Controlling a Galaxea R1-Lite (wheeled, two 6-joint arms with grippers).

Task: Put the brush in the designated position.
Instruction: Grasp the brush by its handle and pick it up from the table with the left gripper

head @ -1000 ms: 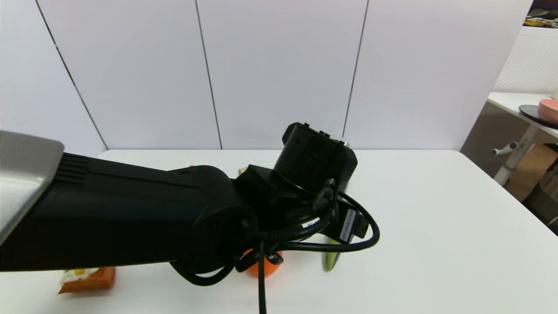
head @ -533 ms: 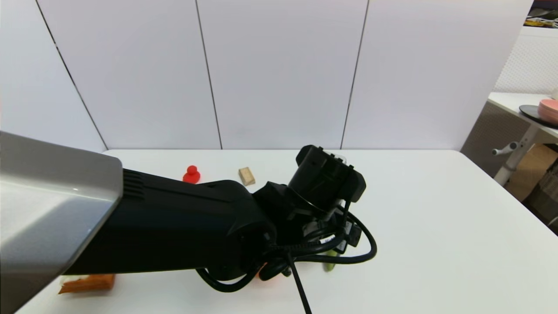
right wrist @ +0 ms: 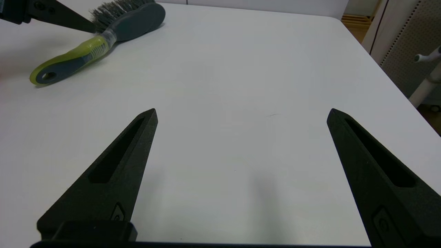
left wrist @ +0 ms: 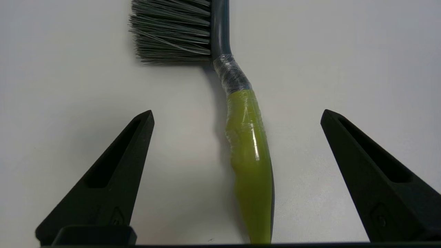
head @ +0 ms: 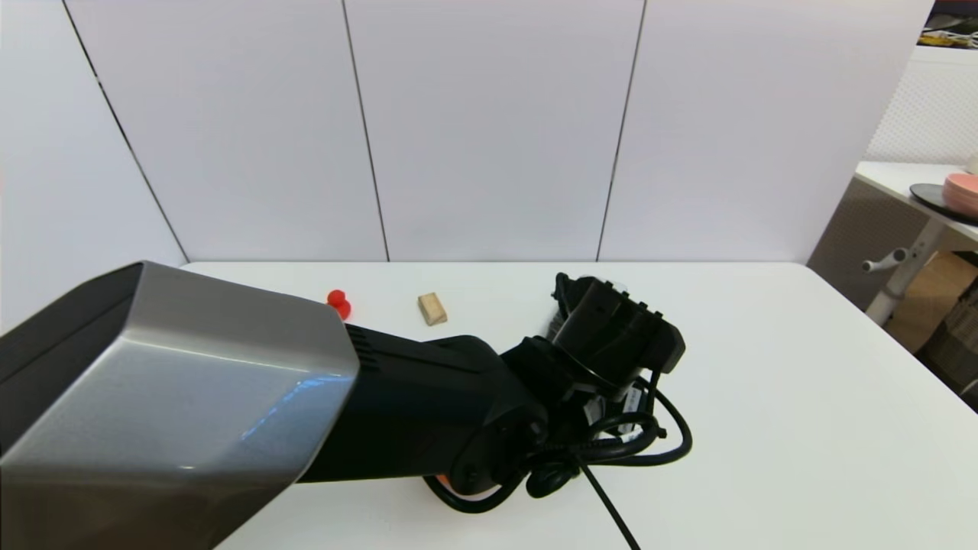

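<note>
The brush (left wrist: 249, 151) lies flat on the white table, dark grey bristles at one end and a lime-green handle wrapped in clear film. My left gripper (left wrist: 237, 111) hovers over it, open, one finger on each side of the handle and neither touching it. In the head view the left wrist (head: 611, 336) covers the brush. The right wrist view shows the brush (right wrist: 103, 38) off to one side, with a left fingertip (right wrist: 62, 19) beside its bristles. My right gripper (right wrist: 242, 110) is open over bare table. No mark shows the designated position.
A small red object (head: 338, 303) and a wooden block (head: 432, 308) sit at the back left of the table (head: 802, 428). Something orange (head: 438, 480) peeks out under the left arm. A side table with a pink dish (head: 961, 192) stands beyond the right edge.
My left arm has reached further forward and to the right, dropping lower over the brush. The green handle tip that showed below the wrist is now covered.
</note>
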